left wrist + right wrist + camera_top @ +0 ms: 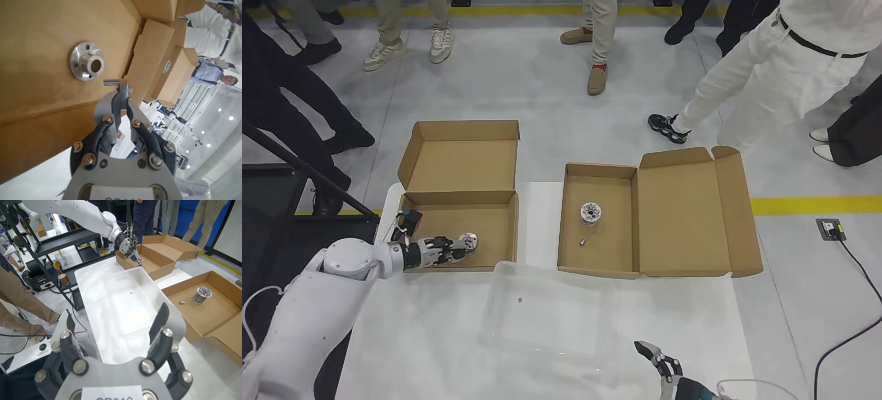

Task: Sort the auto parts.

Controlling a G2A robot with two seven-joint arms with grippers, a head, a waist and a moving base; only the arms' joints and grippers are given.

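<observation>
White table (pixel 432 350); on it left cardboard box (pixel 497 225), right cardboard box (pixel 612 250), clear bin (pixel 542 320).

Unidentifiable tiny speck (pixel 131 293) in plastic bin (pixel 152 284)

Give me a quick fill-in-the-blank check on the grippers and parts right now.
1. The left gripper is ____ on a small metal part.
2. The right gripper is ____ and holds nothing.
3. The hub lies in a ____ box.
4. The other box holds ____ parts: a cylinder and a bolt.

Missing words: shut; open; cardboard; two.
</observation>
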